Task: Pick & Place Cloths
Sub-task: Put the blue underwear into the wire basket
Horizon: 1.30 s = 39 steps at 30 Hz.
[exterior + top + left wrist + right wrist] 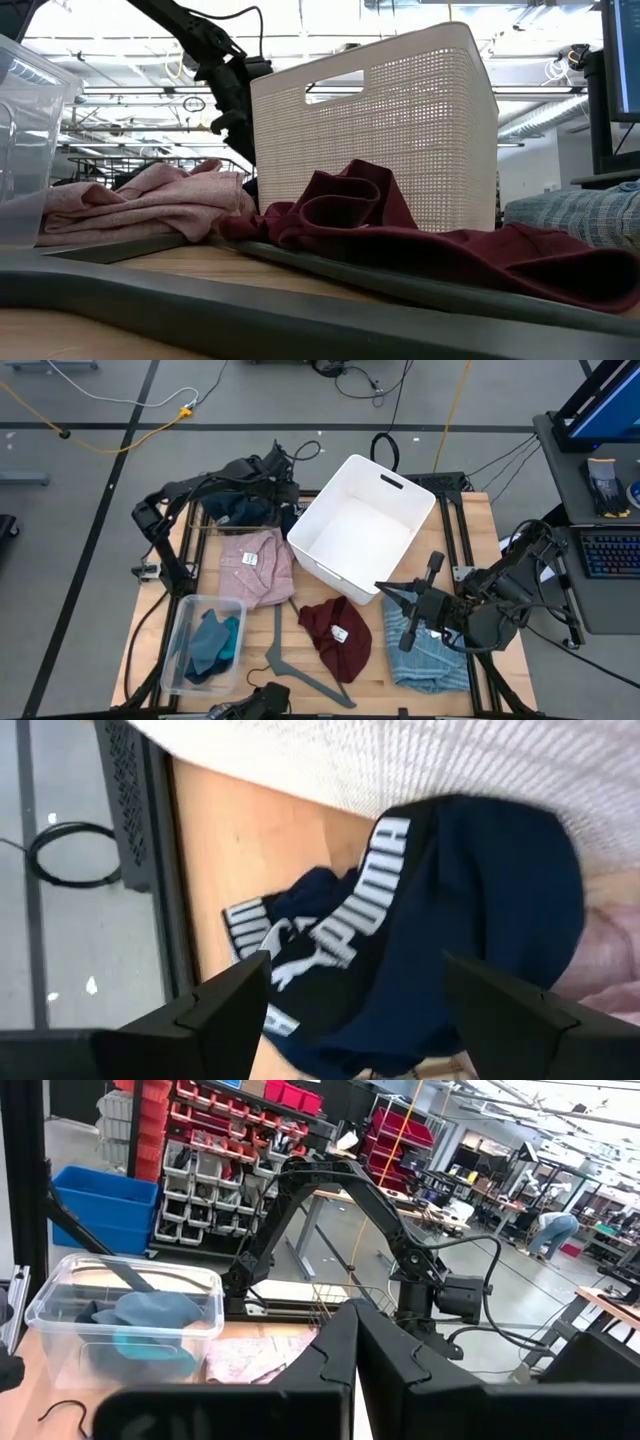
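Navy cloth (440,910) beside the white bin (365,525) looks soft, light; left gripper (360,995) hovers spread wide, empty, over its bunched middle; right gripper (408,600) rests closed.

Overhead view straight down, low view table-level (both on white bin (365,525)), left wrist view close, right wrist view wide.

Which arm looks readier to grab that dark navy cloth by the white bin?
Left, probably. Its open tool hangs right over the navy cloth, fingers either side. The right tool is shut, beyond the white bin.
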Each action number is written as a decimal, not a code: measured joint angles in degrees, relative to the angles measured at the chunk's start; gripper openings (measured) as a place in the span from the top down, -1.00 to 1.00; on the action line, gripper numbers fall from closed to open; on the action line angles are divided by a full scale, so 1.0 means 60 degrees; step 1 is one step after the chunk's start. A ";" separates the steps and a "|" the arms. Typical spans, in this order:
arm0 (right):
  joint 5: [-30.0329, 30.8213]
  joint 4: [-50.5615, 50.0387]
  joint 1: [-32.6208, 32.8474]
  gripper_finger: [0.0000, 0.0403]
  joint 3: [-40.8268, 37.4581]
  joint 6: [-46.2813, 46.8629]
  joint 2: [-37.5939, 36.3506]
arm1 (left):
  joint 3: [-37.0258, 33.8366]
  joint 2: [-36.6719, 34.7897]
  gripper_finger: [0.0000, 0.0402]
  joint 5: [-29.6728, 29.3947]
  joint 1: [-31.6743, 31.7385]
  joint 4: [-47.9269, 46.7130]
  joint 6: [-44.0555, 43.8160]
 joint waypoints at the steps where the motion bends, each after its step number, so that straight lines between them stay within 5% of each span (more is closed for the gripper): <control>1: 0.0000 0.0002 0.0000 1.00 0.0000 -0.0001 -0.0001 | 0.0000 0.0004 -0.42 0.0086 0.0006 0.0033 -0.0037; 19: -0.0004 0.0160 -0.0004 1.00 0.0000 0.0250 -0.0001 | 0.0007 0.0721 -0.42 -0.0080 -0.0018 0.0077 0.0124; 28: -0.0004 0.0146 -0.0004 1.00 0.0000 0.0247 -0.0001 | 0.0000 0.0706 -0.42 -0.0968 -0.0098 0.0841 -0.0157; 39: -0.0007 0.0156 -0.0061 1.00 0.0000 0.0270 -0.0001 | 0.0000 0.1113 -0.42 -0.0512 0.0062 0.0886 -0.0574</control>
